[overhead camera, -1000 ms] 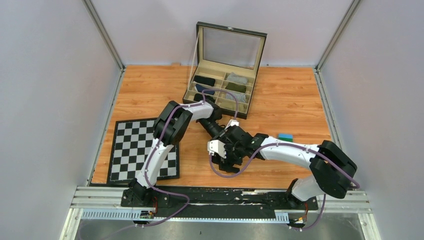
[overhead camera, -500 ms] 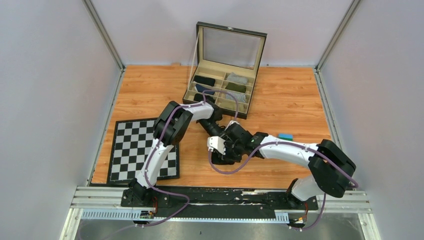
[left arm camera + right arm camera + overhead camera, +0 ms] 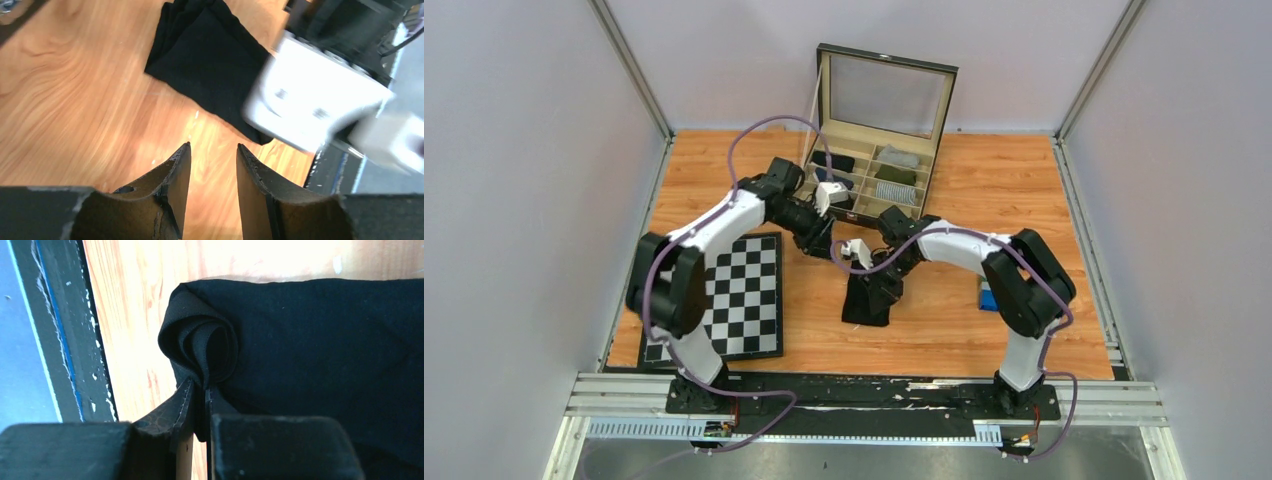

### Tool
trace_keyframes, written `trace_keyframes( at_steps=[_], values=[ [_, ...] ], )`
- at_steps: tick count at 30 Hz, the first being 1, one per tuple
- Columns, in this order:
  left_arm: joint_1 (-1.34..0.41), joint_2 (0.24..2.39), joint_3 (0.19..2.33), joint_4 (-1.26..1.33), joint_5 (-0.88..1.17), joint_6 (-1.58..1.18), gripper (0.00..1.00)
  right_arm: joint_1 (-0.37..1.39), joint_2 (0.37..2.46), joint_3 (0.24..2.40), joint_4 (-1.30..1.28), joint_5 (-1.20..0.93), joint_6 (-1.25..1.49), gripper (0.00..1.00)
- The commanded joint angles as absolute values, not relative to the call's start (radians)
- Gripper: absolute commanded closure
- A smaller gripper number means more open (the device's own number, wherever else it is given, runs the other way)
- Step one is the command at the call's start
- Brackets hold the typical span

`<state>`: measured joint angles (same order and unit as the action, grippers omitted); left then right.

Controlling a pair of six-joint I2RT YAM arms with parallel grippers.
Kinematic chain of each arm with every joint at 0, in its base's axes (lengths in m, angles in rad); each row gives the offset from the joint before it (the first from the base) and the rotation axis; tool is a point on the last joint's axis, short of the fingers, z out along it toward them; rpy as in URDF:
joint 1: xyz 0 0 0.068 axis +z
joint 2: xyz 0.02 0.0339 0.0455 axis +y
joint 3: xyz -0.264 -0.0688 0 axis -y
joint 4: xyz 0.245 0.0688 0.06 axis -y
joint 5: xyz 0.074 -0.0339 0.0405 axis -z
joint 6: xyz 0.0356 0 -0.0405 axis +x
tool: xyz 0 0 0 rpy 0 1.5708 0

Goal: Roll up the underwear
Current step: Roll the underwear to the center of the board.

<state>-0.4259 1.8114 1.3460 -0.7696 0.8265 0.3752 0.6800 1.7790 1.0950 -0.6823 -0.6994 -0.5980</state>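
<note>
Right wrist view: right gripper [image 3: 199, 392] pinches the underwear's [image 3: 325, 350] rolled edge at centre frame; left gripper [image 3: 212, 157] stands parted, empty.

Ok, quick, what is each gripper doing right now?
Left gripper: open, empty.
Right gripper: closed on the underwear, at its rolled edge.

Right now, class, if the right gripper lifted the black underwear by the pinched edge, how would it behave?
Probably floppy: the underwear curls into a soft roll where the right gripper pinches it, so the rest would likely drape. Likely light, being thin folded cloth. The loose roll may unwind if released.
</note>
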Motion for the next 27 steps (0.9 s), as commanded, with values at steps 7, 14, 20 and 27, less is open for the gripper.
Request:
trace_keyframes(
  at_steps=[7,14,20,27],
  values=[
    [-0.582,1.313,1.001,-0.51,0.487,0.644,0.52,0.574,2.078,1.318,-0.901,-0.885,-0.571,0.99],
    [-0.889,1.4,0.998,-0.564,0.296,0.972,0.5,0.544,2.187,1.334,-0.928,-0.934,-0.626,0.97],
    [-0.974,1.545,1.012,-0.461,0.264,0.989,0.5,0.522,2.242,1.379,-0.986,-0.973,-0.662,0.97],
    [-0.992,1.583,0.987,-0.429,0.22,1.005,0.51,0.514,2.266,1.393,-1.013,-0.993,-0.676,0.97]
  ],
)
